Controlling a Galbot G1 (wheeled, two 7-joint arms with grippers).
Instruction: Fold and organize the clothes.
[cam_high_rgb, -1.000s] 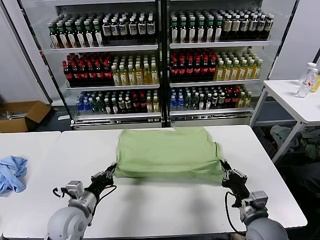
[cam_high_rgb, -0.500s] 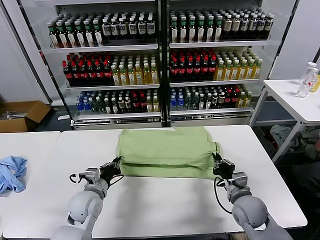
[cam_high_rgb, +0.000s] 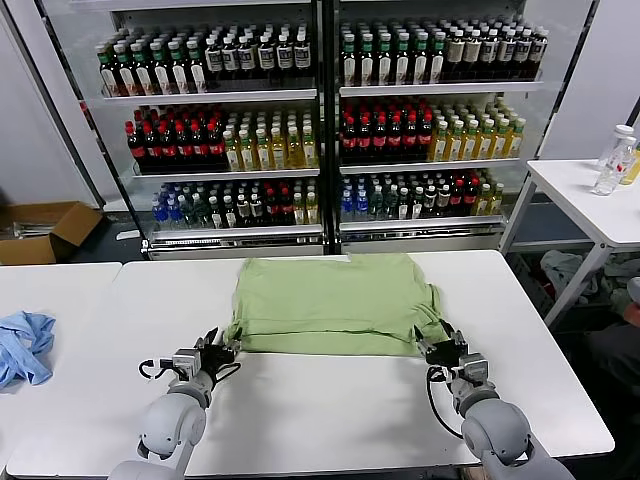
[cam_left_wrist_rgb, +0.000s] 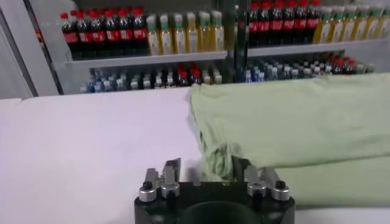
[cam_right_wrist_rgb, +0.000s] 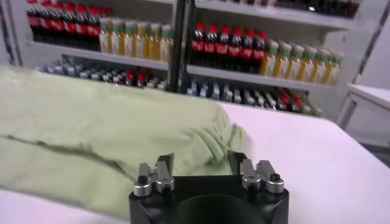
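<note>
The white tabletop (cam_high_rgb: 330, 400) carries the folded green shirt (cam_high_rgb: 330, 305) at its far middle. The left pincer (cam_high_rgb: 212, 347) sits at the shirt's near left corner, jaws apart, cloth between them. The right pincer (cam_high_rgb: 438, 347) sits at the near right corner, jaws apart.

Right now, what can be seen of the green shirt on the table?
The green shirt is light green soft cloth, folded into a flat, wide rectangle with layered edges along its near side. It lies on the white table, toward the far edge. No collar, buttons or print show. Its near corners are bunched. The left gripper and right gripper sit open at those corners, cloth between their fingers in the wrist views.
</note>
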